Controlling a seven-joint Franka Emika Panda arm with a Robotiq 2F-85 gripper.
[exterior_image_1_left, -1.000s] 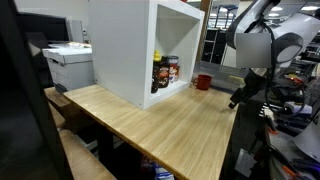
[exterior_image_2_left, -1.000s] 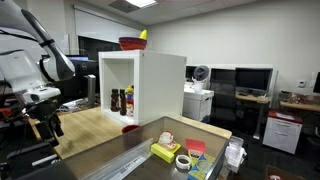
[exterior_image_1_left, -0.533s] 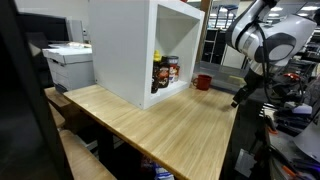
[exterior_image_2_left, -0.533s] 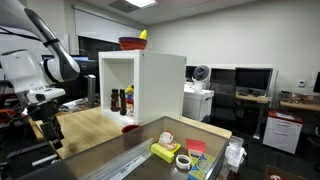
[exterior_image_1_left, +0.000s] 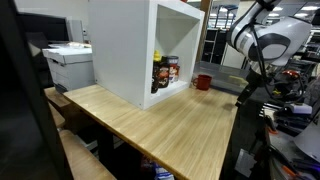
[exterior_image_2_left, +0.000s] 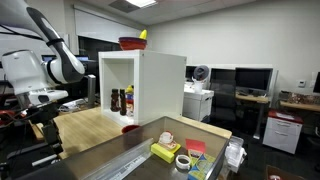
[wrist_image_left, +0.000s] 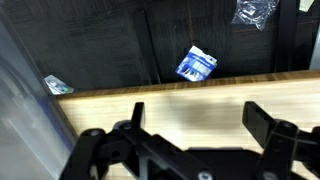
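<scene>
Currently the gripper (exterior_image_1_left: 243, 96) hangs with its jaws spread as wide as they go and nothing held between them. It sits over the edge strip of the wooden table (exterior_image_1_left: 170, 125). In the wrist view both fingers (wrist_image_left: 264, 118) bracket bare wood. Past the table edge at 12 o'clock are the dark floor and a blue packet (wrist_image_left: 197, 64) lying on it.

Risks, as judged:
- The gripper is low and close to the table edge, so a drop or a sideways sweep without lift could knock a fingertip on the wood.
- The red cup (exterior_image_1_left: 203, 82) stands just in front of the open face of the white cabinet (exterior_image_1_left: 125, 50). A fast or off-centre approach could tip it or shove it into the bottles (exterior_image_1_left: 165, 72) inside.
- The cup does not appear in the wrist view, so alignment would rest on the exterior views alone.

Position: in an exterior view the red cup lies at about 10 o'clock from the gripper. It stands on the table, well apart from the fingers and near the cabinet.
</scene>
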